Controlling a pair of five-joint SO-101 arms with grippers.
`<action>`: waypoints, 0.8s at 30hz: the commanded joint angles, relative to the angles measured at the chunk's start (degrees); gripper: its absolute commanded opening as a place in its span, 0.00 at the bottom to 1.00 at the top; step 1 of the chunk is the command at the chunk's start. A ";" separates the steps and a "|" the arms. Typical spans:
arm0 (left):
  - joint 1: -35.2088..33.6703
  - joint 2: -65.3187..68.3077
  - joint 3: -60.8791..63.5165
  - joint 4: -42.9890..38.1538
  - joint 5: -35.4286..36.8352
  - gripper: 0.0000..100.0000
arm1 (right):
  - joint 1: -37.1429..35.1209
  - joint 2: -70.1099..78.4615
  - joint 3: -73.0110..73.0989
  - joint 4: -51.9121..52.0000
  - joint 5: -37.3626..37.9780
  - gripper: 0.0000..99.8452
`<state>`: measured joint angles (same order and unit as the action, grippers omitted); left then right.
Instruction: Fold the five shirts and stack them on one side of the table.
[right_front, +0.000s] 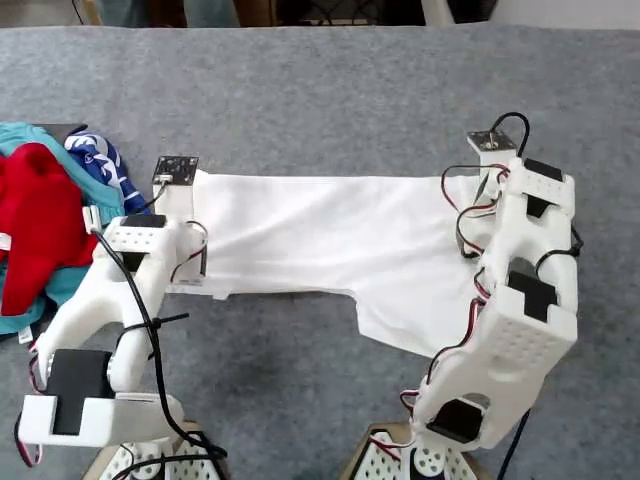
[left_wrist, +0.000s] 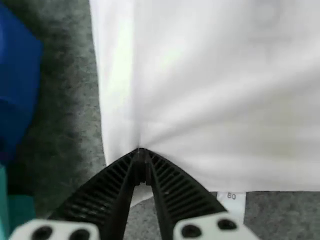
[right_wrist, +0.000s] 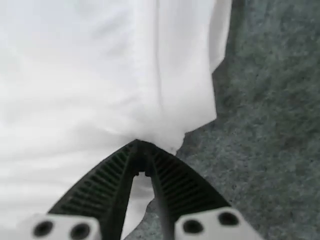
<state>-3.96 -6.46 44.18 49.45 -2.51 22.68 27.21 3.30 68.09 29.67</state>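
Little looks done so far: the white shirt (right_front: 320, 235) lies stretched on the worktop (right_front: 300, 90) between the left pincer (left_wrist: 142, 152) and the right pincer (right_wrist: 141, 145), each clamped on one edge, while the heap (right_front: 40, 225) of red, teal and blue shirts just outside the left pincer waits unfolded.

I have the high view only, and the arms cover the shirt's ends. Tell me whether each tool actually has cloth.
Observer: Yes for the left tool. It is shut on the white shirt, with the cloth puckered into its tips at one edge.
Operator: Now check the right one.
Observer: The right tool is shut on the shirt as well. It pinches a bunched edge close to where the cloth ends.
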 joint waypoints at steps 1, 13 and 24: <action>-0.57 -3.69 -0.57 0.35 -1.58 0.03 | 0.62 0.22 -1.54 0.26 0.18 0.01; 11.03 -14.24 -9.71 3.34 3.08 0.03 | 0.88 -9.63 -6.55 11.60 3.34 0.01; -0.13 2.81 -24.75 -6.68 7.74 0.03 | -1.49 -9.80 -14.64 7.47 3.52 0.01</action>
<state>-1.14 -9.36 24.75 47.78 2.15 22.68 16.84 -6.90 79.43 33.36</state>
